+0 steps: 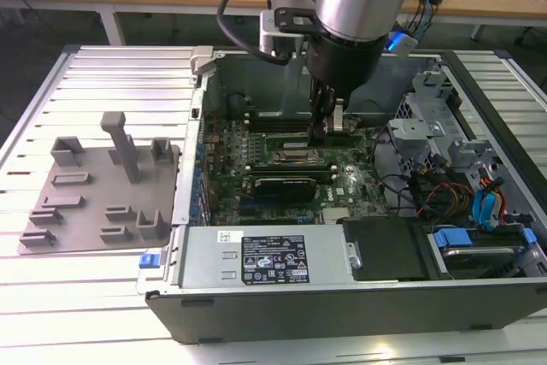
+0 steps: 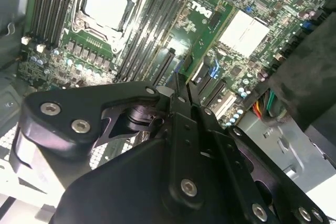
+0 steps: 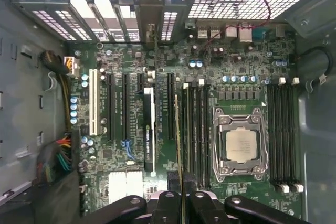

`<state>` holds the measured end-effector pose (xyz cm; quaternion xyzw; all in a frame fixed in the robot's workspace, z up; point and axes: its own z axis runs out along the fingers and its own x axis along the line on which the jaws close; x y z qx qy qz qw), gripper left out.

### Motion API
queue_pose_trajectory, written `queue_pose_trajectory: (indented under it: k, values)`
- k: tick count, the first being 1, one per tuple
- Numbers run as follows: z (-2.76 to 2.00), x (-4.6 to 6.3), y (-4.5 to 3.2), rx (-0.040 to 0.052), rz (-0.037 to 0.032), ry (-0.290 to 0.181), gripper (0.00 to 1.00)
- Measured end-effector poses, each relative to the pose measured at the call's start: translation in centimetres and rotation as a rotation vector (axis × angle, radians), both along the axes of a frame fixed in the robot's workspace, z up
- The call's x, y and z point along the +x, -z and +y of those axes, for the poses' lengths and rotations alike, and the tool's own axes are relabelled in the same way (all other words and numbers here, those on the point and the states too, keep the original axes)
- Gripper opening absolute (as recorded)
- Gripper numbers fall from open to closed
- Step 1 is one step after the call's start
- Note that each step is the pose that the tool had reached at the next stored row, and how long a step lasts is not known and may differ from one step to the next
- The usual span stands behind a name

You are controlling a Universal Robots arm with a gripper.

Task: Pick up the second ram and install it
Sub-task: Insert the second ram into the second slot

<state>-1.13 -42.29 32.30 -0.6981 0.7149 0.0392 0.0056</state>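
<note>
My gripper (image 1: 329, 126) reaches down into the open computer case (image 1: 205, 61), over the motherboard (image 1: 231, 168). It is shut on the second ram (image 3: 177, 145), a thin green stick seen edge-on in the first wrist view, running out from between the fingertips of the gripper (image 3: 179, 199). In the second wrist view the second ram (image 2: 210, 35) shows as a long green board slanting away from the gripper (image 2: 180, 80). It lines up beside the dark memory slots (image 3: 195, 129) next to the silver processor (image 3: 239, 145). Whether it touches a slot I cannot tell.
A grey plastic tray (image 1: 85, 228) with upright posts sits outside the case at the exterior view's left. The power supply (image 1: 265, 258) lies along the case's near side. A drive cage (image 1: 436, 117) and coloured cables (image 1: 444, 198) crowd the exterior view's right. An expansion card (image 3: 149, 129) stands near the slots.
</note>
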Motion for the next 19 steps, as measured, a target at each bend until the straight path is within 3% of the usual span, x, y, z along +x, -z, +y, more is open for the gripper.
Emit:
queue_pose_trajectory:
  k: [2, 7, 13, 19]
  values:
    - [0.44, 0.0, 0.28, -0.0001, -0.0001, 0.0, 0.11]
    - [1.04, 0.0, 0.84, -0.0002, 0.0, 0.0, 0.11]
    - [2.45, 0.0, 1.6, -0.0001, 0.0, 0.0, 0.11]
    - [2.51, 0.0, 2.56, -0.0001, 0.0, 0.0, 0.11]
